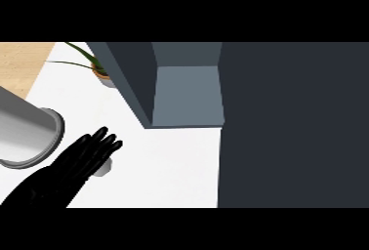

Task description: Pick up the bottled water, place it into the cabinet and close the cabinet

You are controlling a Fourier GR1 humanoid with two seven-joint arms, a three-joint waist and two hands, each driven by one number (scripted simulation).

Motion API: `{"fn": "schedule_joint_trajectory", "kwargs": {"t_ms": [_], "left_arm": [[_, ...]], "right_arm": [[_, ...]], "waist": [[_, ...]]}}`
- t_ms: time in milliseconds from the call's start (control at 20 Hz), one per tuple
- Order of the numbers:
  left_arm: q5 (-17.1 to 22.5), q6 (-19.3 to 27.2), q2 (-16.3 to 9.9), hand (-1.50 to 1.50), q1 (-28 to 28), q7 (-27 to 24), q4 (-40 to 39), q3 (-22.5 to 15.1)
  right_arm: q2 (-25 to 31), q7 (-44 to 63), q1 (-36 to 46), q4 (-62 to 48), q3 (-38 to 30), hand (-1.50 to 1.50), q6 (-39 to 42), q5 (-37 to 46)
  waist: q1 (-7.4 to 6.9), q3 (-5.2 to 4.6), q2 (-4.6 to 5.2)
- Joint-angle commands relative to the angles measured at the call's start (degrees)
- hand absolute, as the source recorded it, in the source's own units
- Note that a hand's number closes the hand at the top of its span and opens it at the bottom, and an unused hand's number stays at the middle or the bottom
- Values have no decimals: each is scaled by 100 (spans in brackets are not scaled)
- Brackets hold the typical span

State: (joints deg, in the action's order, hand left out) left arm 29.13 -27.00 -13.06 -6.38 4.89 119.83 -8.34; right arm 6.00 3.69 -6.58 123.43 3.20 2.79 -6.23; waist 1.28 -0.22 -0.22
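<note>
Down at the lower left, the robot's left hand point(90, 154) lies over the white counter point(166, 166), fingers straight and together, clamped on nothing. A small grey shape peeks from beneath it; whether that is the bottled water, I cannot tell. Beyond stands the cabinet point(187, 93), open, beside a potted plant point(97, 68) and a grey cylinder point(25, 132).
</note>
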Motion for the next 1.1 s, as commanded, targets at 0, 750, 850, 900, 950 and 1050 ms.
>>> {"fn": "schedule_joint_trajectory", "kwargs": {"t_ms": [0, 750, 850, 900, 950, 1050], "left_arm": [[1463, -1029, -782, -150, -548, 475, 29, -103], [5708, -3104, -3982, -150, -2416, 554, -219, 2541], [5878, -3564, -4025, -150, -2650, 556, -405, 2727], [6115, -3447, -4258, -150, -2795, 573, -252, 2884], [6009, -4099, -4031, -150, -2980, 595, -785, 3049], [6292, -3382, -4356, -150, -2811, 590, -312, 3127]], "right_arm": [[-49, 326, -462, 375, 301, -150, 258, -462], [412, 1066, -1809, 2238, -535, -150, 657, -1773], [440, 1431, -1664, 2435, -550, -150, 511, -1866], [433, 1129, -1855, 2337, -697, -150, 711, -1947], [278, 1097, -1806, 2219, -449, -150, 613, -1609], [386, 1033, -1854, 2265, -860, -150, 745, -1977]], "waist": [[-17, 6, -28], [-148, 25, -18], [-186, 18, -21], [-165, 26, -30], [-211, 17, -30], [-128, 28, -14]]}}
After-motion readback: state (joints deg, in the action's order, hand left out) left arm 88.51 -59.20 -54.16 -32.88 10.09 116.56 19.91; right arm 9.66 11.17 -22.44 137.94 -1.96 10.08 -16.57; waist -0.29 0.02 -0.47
